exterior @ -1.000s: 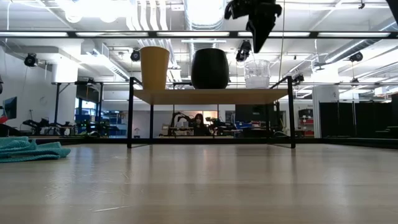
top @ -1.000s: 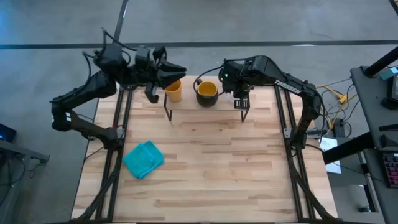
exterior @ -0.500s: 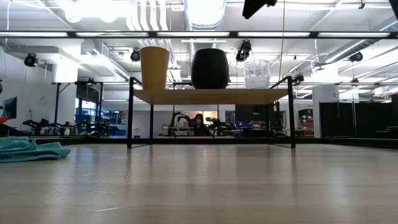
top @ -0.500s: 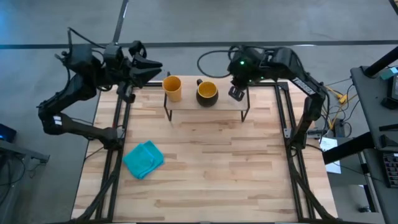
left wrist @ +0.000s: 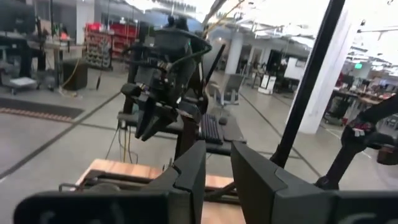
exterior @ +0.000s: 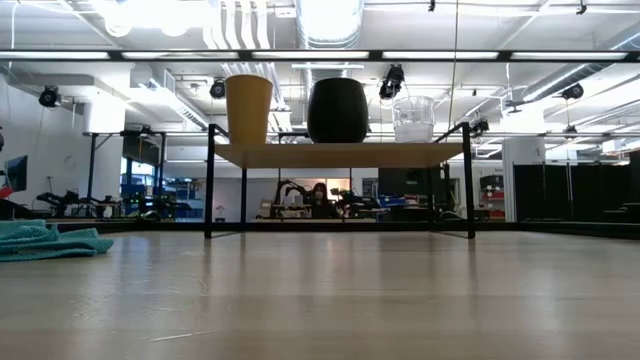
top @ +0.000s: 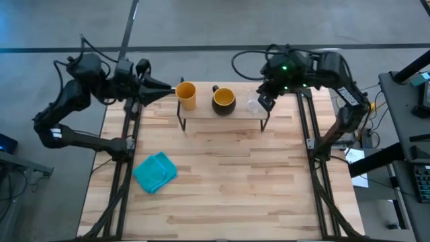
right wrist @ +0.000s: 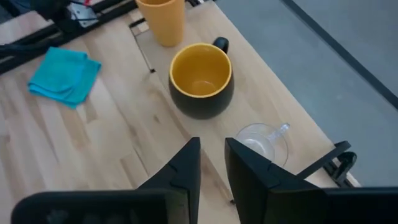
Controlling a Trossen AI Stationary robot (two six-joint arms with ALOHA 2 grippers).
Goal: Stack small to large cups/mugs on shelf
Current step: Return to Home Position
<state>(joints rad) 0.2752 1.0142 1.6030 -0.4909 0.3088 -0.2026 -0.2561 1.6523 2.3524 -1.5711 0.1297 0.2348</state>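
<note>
Shelf [top: 203, 111] sits at the upper middle of the high view, at the far edge of the worktop [top: 235, 188], with three vessels in a row on it; the yellow-orange cup [top: 187, 95] is at the left end, the dark mug [top: 224, 101] in the middle with its handle toward the upper left, and the clear glass [top: 253, 104] at the right end, each apart from its neighbour; the left gripper [top: 168, 90] points at the yellow-orange cup from the left of the frame, its tips just beside it; the right gripper [top: 263, 103] hangs just right of the clear glass; a teal cloth [top: 155, 171] lies at lower left.

Low view: all three vessels stand upright on the shelf board at the upper middle; the cloth is at the left edge.

Left wrist view: this gripper's fingers seem drawn nearly together, a narrow slit between them, clasping nothing; the other arm shows beyond, at upper centre.

Right wrist view: the fingers are likewise close together around nothing; above them the glass, the mug and the cup run diagonally up the frame.
</note>
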